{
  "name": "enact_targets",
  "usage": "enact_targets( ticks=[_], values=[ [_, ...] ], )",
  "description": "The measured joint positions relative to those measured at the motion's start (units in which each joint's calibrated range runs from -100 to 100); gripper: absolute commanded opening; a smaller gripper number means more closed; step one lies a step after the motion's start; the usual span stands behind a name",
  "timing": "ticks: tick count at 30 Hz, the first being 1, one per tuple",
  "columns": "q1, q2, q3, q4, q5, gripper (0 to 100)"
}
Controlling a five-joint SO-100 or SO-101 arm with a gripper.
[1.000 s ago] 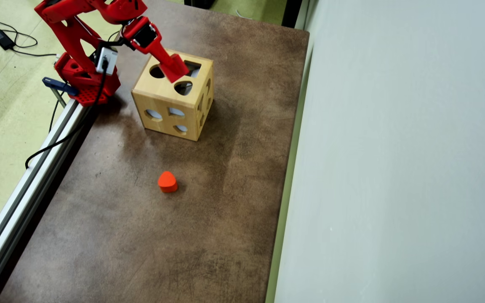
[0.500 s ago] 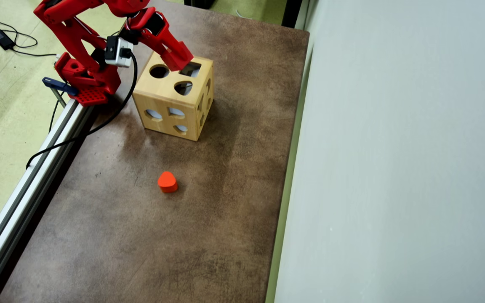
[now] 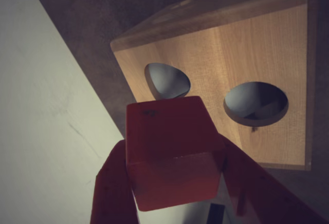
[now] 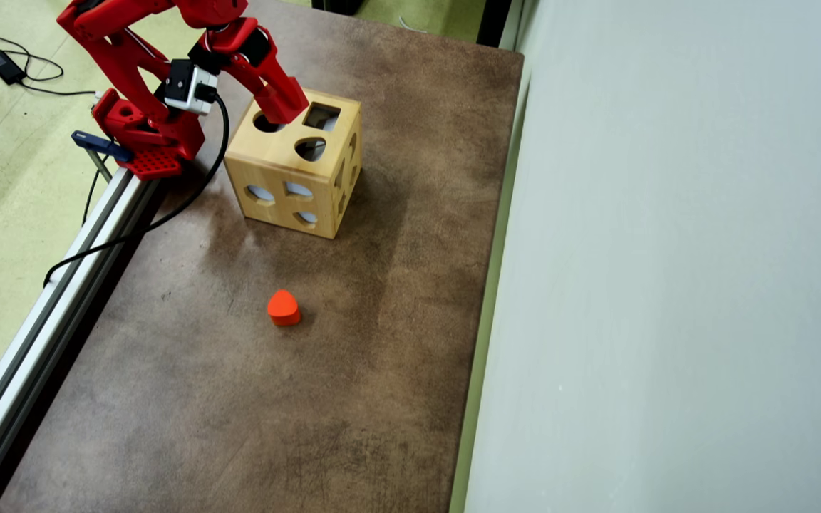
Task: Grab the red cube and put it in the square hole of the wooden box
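while the wrist view fills with red, the red cube (image 3: 172, 152) sits clamped between the two fingers (image 3: 113, 188) of the gripper (image 3: 172, 183), its top face turned toward the camera. behind it lies the wooden box (image 3: 267, 44), whose top shows a rounded heart-like hole (image 3: 167, 80) just above the cube and a round hole (image 3: 255, 100) to the right. the square hole does not show in this view; it may lie hidden behind the cube or out of the picture, i cannot tell which.

in the overhead view, the gripper (image 4: 284, 107) hangs over the far-left part of the box top, partly covering the round hole (image 4: 266, 122). half a second ago its tip lay over the square hole (image 4: 321, 115); now that hole is fully uncovered and looks dark and empty, and the tip has slid toward the arm's base. the cube itself cannot be made out here among the red fingers. the orange-red heart block (image 4: 283, 308) lies on the brown table (image 4: 353, 399), well apart from the box and in the same spot as before.

my reading is that the cube has not gone in: it is held in the grasp and the gripper has drifted off target, so the insertion looks not yet done, and the cube would need to be lined up again over the square hole.
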Motion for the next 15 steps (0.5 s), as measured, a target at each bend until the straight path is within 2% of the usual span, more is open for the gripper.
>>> enact_targets(
  ticks=[15],
  values=[
    [0.0,0.0,0.0,0.0,0.6,2]
  ],
)
